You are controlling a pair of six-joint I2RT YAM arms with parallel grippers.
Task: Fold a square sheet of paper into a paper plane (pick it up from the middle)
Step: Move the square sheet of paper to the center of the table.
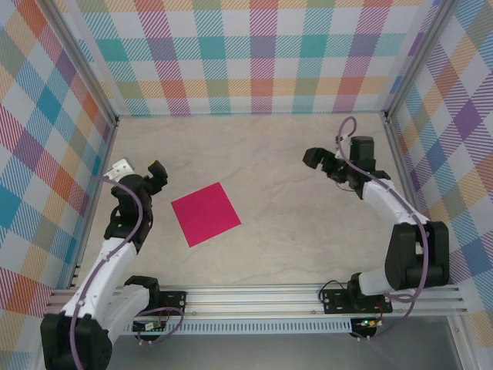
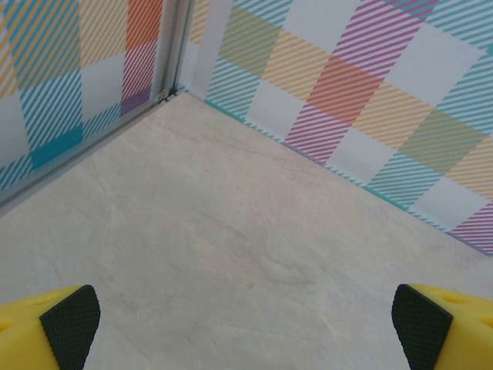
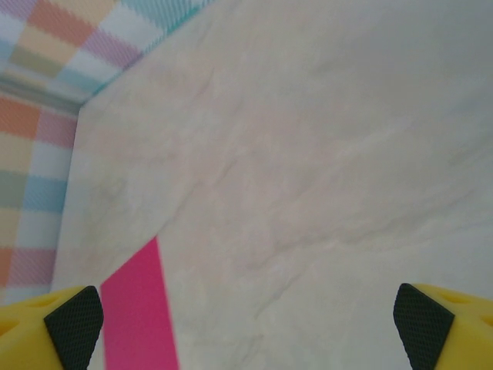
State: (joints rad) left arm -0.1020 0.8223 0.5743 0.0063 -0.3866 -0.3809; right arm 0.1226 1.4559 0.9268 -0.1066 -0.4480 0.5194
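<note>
Jaws at full spread on both arms above a pale, marble-look table [image 1: 300, 231]: left gripper [image 1: 156, 176] at the left side, right gripper [image 1: 320, 160] toward the far right, each empty, with nothing between the pads. Flat, unfolded square sheet of paper [image 1: 206, 213] in magenta, corner-on. Lies just right of the left gripper and well apart from the right gripper, across bare tabletop. Shows as a pink strip at the lower left of the right wrist view. Open room all round the sheet; plaid walls [image 1: 254, 54] along the left, far and right edges.
</note>
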